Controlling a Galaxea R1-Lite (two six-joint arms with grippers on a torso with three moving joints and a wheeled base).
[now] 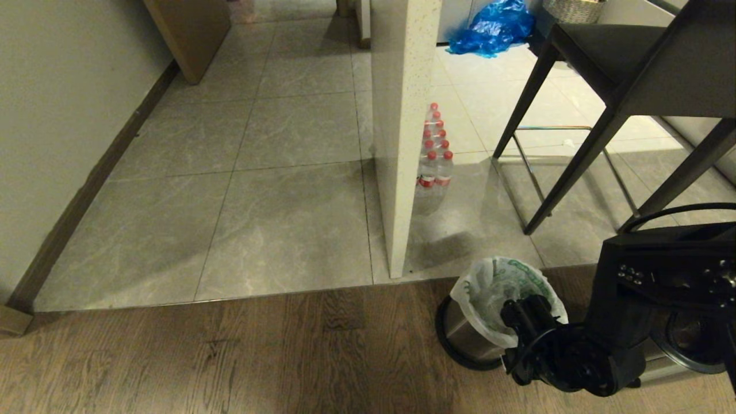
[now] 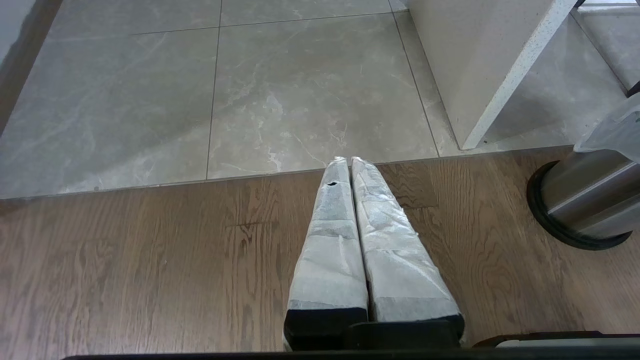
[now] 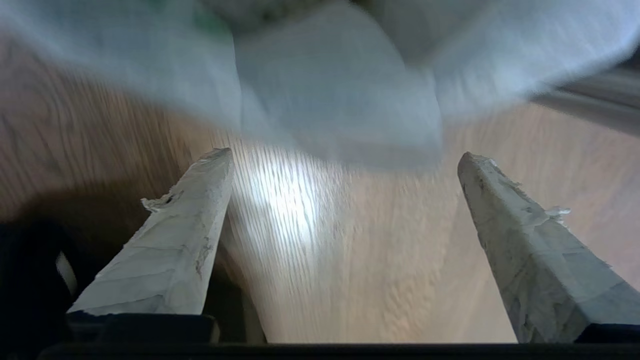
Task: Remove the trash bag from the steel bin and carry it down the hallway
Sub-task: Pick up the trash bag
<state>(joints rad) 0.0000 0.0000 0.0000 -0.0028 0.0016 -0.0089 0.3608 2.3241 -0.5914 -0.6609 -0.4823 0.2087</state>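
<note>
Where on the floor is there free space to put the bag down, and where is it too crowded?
Free: the grey tiles between the beige wall and the white partition, and the wood floor left of the steel bin. Crowded: right of the partition, with water bottles, stool legs and a blue bag.
</note>
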